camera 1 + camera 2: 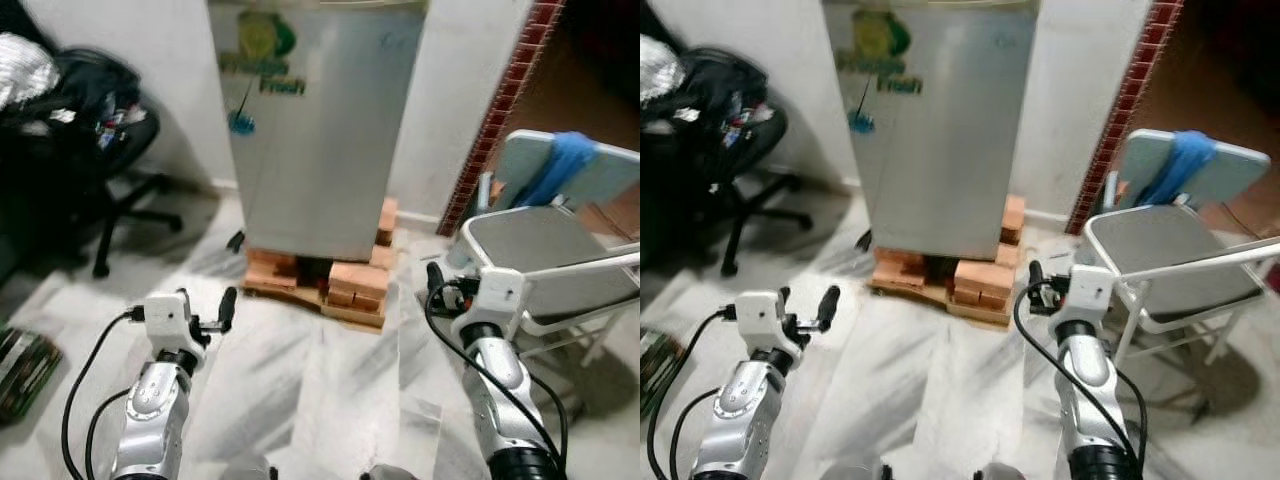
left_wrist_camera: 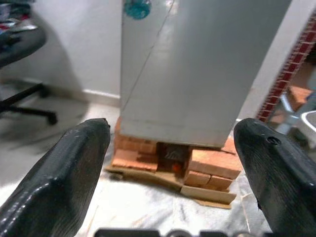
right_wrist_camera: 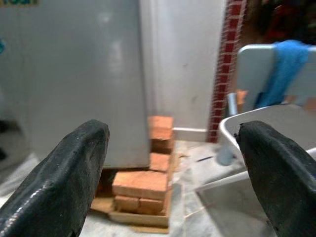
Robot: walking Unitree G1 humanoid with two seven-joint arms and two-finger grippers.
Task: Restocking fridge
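Tall silver metal fridge [image 1: 315, 130]: upright, long axis vertical, door shut, facing robot, raised on orange bricks [image 1: 355, 285]. Left tool [image 2: 170, 173], right tool [image 3: 173, 173]: wide open, empty.

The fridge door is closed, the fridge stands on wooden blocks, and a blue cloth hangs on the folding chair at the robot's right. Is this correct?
Not quite. The fridge stands on bricks, not wooden blocks; the right wrist view shows them clearly. The rest holds: its door is closed, and a blue cloth hangs on the folding chair at the robot's right.
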